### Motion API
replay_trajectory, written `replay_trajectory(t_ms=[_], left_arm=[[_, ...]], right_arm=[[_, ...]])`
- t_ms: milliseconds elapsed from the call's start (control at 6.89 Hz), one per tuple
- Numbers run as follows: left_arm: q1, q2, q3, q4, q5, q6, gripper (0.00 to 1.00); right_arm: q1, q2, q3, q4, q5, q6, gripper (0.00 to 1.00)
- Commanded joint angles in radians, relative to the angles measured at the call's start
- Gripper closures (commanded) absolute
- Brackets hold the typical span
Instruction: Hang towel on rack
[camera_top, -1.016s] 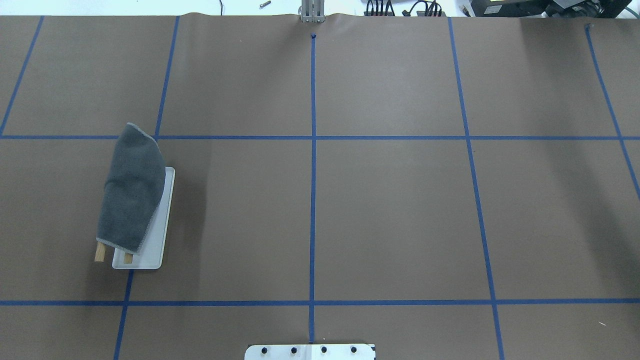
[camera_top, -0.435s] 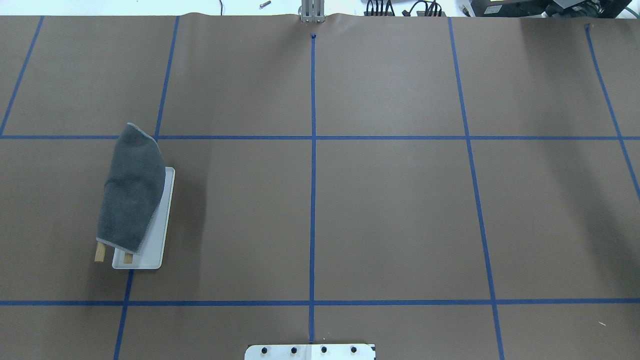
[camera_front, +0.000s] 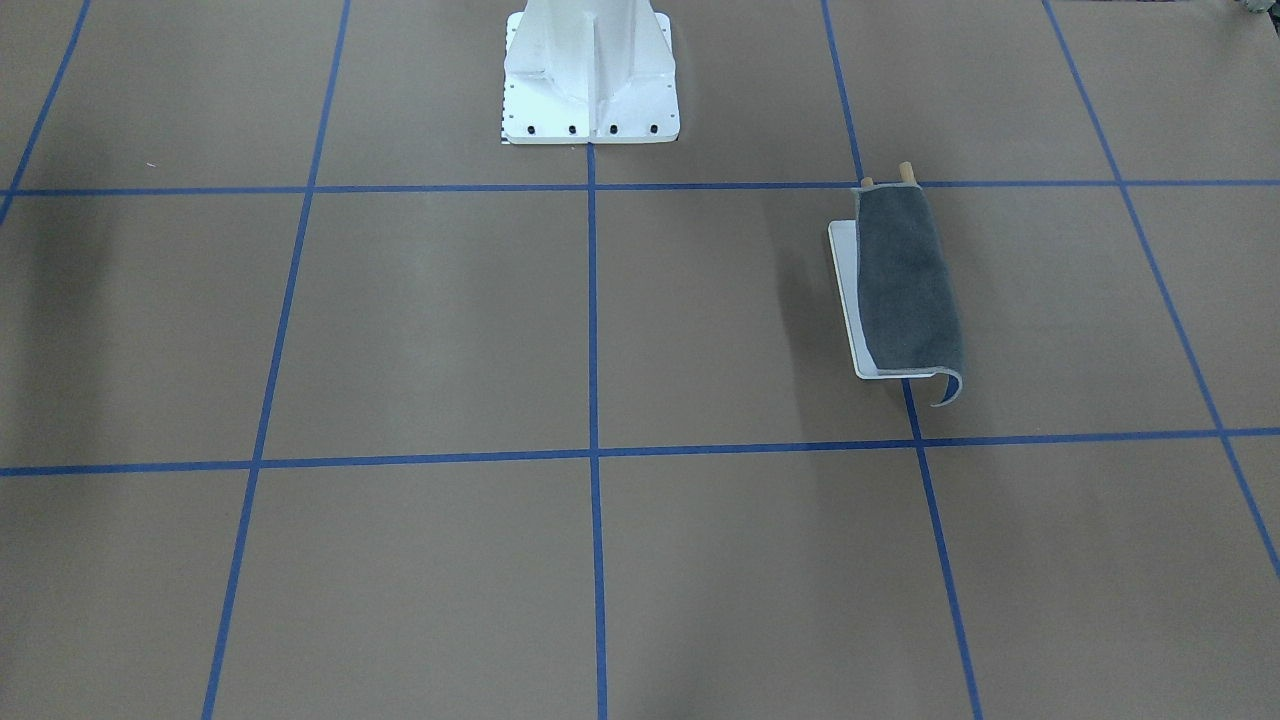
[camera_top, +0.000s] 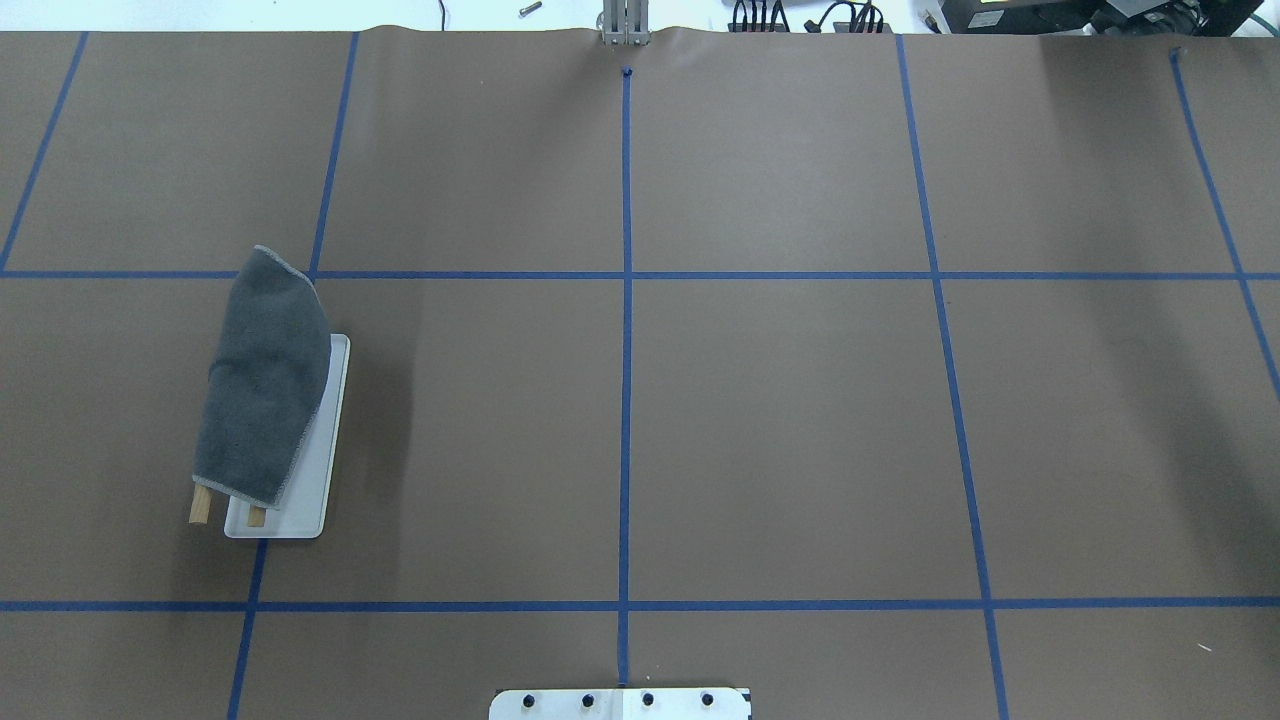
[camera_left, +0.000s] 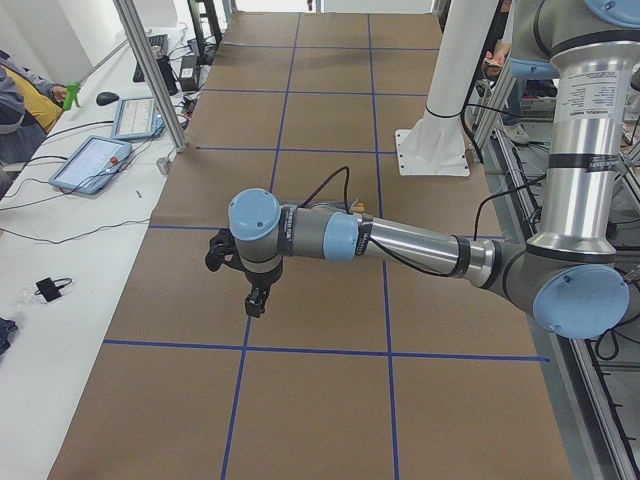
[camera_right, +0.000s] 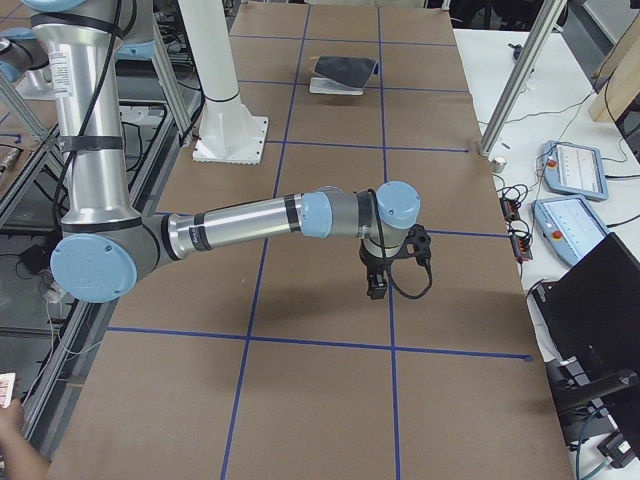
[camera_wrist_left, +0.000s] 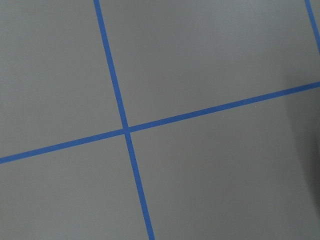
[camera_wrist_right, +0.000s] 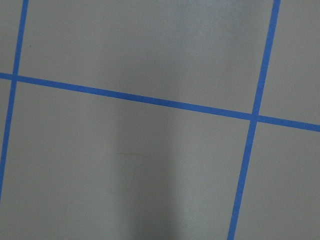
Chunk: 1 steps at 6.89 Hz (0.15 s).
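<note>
The dark grey towel (camera_top: 262, 380) hangs draped over the rack's two wooden dowels (camera_top: 200, 505), above the rack's flat white base (camera_top: 318, 470), on the table's left half. The front-facing view shows the towel (camera_front: 905, 285) on the rack base (camera_front: 848, 290) with one corner curled at the near end. It is small and far in the exterior right view (camera_right: 345, 68). My left gripper (camera_left: 255, 300) and right gripper (camera_right: 377, 290) hang above bare table, far from the rack. They show only in the side views, so I cannot tell if they are open or shut.
The large white bolted pedestal (camera_front: 590, 80) stands at the robot's side of the table. Blue tape lines grid the brown table cover. Aluminium posts (camera_left: 150, 70) and tablets (camera_right: 570, 165) stand on the white operators' side.
</note>
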Motion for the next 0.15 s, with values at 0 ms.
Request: replay_trajectory(t_ms=[0], left_arm=[[0.001,0.001,-0.008,-0.002,0.0,-0.001,0.02]], right_arm=[[-0.002,-0.001,0.0,0.0,0.0,0.0,0.0]])
